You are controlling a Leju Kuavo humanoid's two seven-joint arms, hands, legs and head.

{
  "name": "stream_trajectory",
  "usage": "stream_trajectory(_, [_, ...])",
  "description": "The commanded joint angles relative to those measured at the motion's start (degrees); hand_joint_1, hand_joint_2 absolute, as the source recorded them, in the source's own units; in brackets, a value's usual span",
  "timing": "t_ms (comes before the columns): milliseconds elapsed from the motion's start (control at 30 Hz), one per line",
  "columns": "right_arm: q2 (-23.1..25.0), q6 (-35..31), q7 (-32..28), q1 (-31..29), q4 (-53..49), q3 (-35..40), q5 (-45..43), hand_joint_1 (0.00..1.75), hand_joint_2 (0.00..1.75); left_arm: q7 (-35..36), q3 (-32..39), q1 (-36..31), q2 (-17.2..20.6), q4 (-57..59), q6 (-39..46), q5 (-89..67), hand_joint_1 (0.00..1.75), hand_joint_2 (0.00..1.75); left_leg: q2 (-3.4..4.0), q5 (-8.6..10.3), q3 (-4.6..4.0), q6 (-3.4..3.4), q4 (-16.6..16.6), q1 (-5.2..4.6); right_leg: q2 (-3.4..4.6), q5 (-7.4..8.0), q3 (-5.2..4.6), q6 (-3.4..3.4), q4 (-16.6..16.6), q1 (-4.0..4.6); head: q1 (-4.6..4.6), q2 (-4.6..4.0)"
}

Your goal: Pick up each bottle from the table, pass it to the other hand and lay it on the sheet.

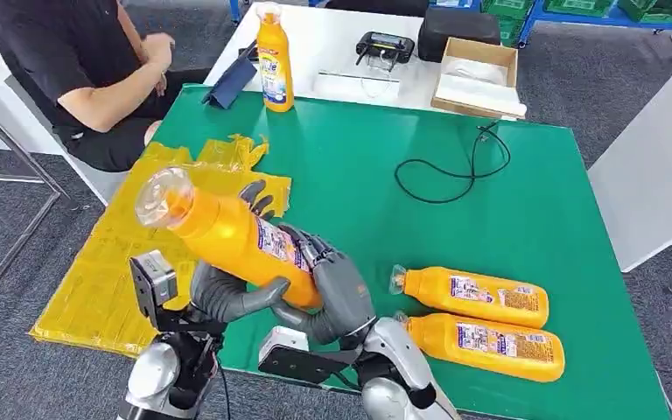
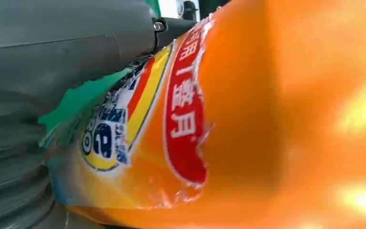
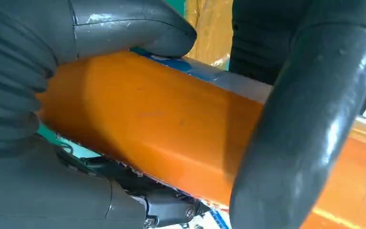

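Note:
An orange bottle [image 1: 227, 234] with a clear cap is held tilted above the table's front left, cap pointing toward the yellow sheet [image 1: 114, 262]. My left hand [image 1: 227, 297] grips its body from below, and my right hand [image 1: 341, 293] wraps its base end. Up close, the left wrist view has the bottle's label [image 2: 186, 119] and the right wrist view its orange side [image 3: 162, 124]. Two more orange bottles [image 1: 477, 296] [image 1: 490, 346] lie side by side at the front right. A further one [image 1: 275, 61] stands upright at the back edge.
The green table [image 1: 385, 227] carries a looped black cable [image 1: 455, 166]. Behind it a white table holds a cardboard box [image 1: 477, 74], a black device [image 1: 385, 44] and a blue tablet [image 1: 232, 83]. A person [image 1: 79, 61] sits at the back left.

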Motion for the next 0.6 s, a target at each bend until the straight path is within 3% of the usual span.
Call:
stream_trajectory(33, [-3.04,1.84,-0.07,-2.56,5.78,6.91,0.43,1.75,1.75,0.26,-2.69,-2.03,1.93,0.57,-0.75,-0.12,0.0,1.75,0.02,-0.18,0.38,-0.18,0.0,0.08,0.22,-0.16,0.41,-0.18,-0.05,0.05,-0.02,0.0])
stream_trajectory(433, [-2.78,4.1,0.69,-3.89,8.74,11.24,2.93,1.75,1.75,1.47,-2.92,-2.88,1.77,2.65,0.16,1.48,0.0,1.75,-0.01,-0.15,0.37,-0.16,-0.05,0.06,0.12,-0.16,0.39,-0.15,-0.07,0.03,-0.02,0.0])
stream_trajectory(467, [-2.72,4.25,0.67,-3.96,9.04,11.73,3.17,1.75,1.75,1.75,-2.4,-2.96,1.6,3.21,0.21,2.62,0.16,1.75,-0.02,-0.12,0.32,-0.14,-0.04,0.07,0.1,-0.13,0.34,-0.13,-0.07,0.04,-0.02,0.0])
stream_trajectory(500, [-2.76,4.15,0.68,-3.87,9.01,11.92,3.52,1.75,1.75,1.7,-2.13,-2.87,1.6,3.36,0.09,3.33,1.75,1.75,-0.02,-0.09,0.28,-0.12,-0.05,0.07,0.08,-0.1,0.29,-0.12,-0.09,0.05,-0.02,0.0])
stream_trajectory(600, [-2.92,4.15,0.86,-3.23,8.9,11.58,3.5,1.75,1.75,1.44,-1.83,-2.36,1.95,3.39,-0.54,3.93,1.75,1.75,-0.06,-0.14,0.41,-0.18,-0.06,0.08,0.08,-0.18,0.42,-0.18,-0.09,0.05,-0.02,0.0])
